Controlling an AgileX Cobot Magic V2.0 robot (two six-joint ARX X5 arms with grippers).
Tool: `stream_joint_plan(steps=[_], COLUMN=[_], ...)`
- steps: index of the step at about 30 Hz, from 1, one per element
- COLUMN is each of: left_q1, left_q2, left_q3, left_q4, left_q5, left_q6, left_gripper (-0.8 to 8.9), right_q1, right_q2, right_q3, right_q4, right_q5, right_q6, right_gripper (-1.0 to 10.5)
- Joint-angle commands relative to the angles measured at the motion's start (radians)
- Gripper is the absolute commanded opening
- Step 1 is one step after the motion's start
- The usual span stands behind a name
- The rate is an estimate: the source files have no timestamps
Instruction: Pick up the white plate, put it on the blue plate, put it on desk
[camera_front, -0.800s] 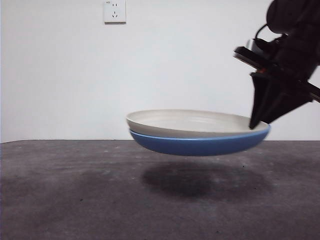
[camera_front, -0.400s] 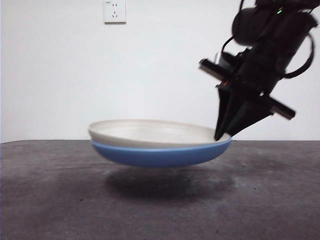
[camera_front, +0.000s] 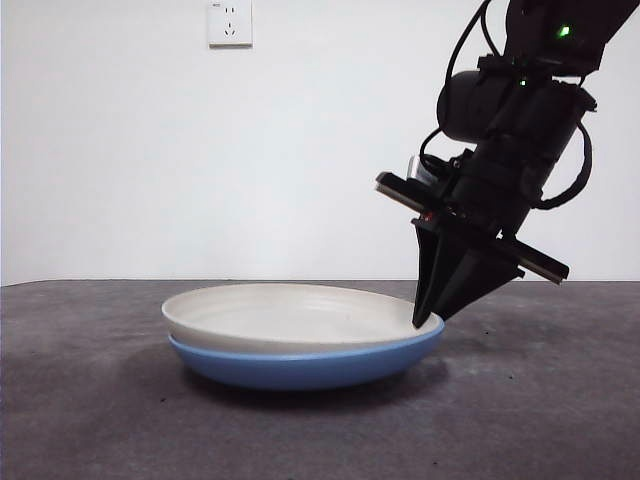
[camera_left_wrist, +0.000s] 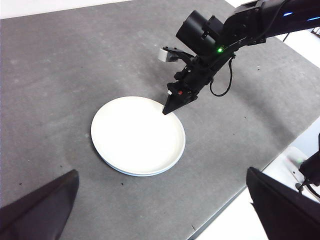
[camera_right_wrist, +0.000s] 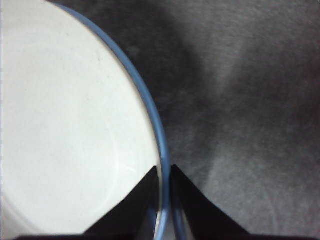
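We see two plates: one white plate (camera_front: 290, 315) nested level in one blue plate (camera_front: 300, 367), mouths upward, just above the desk (camera_front: 90, 420). The right gripper (camera_front: 430, 322) pinches both rims; the left gripper (camera_left_wrist: 160, 210) hangs spread wide.

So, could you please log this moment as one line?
right tool: shut on stacked rims | white plate: nested in blue plate | stack: held just above desk | left tool: open, waiting
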Motion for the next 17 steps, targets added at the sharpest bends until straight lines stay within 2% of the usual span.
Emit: stream_joint_plan(steps=[1, 3, 5, 8, 12, 17], left_q1=[-0.007, -0.007, -0.007, -0.007, -0.007, -0.007], left_q2=[0.005, 0.005, 0.005, 0.005, 0.005, 0.005], left_q3=[0.011, 0.011, 0.011, 0.011, 0.011, 0.011], left_q4=[0.009, 0.008, 0.009, 0.009, 0.008, 0.008], left_q5=[-0.004, -0.004, -0.004, -0.004, -0.004, -0.004], left_q6=[0.011, 0.012, 0.012, 0.012, 0.012, 0.012], left_gripper=[6.8, 6.8, 6.8, 6.8, 6.8, 6.8], right_q1=[0.005, 0.005, 0.005, 0.005, 0.005, -0.011], right_q2=[0.024, 0.024, 0.024, 0.024, 0.023, -0.01], right_q3=[0.023, 0.023, 0.023, 0.023, 0.023, 0.038], right_q4=[0.015, 0.014, 0.012, 0.008, 0.01, -0.05], right_q5=[-0.011, -0.011, -0.011, -0.011, 0.0, 0.0], right_q6=[0.012, 0.011, 0.011, 0.01, -0.006, -0.053], right_gripper=[0.1, 0.2, 0.9, 2.3, 4.8, 6.3])
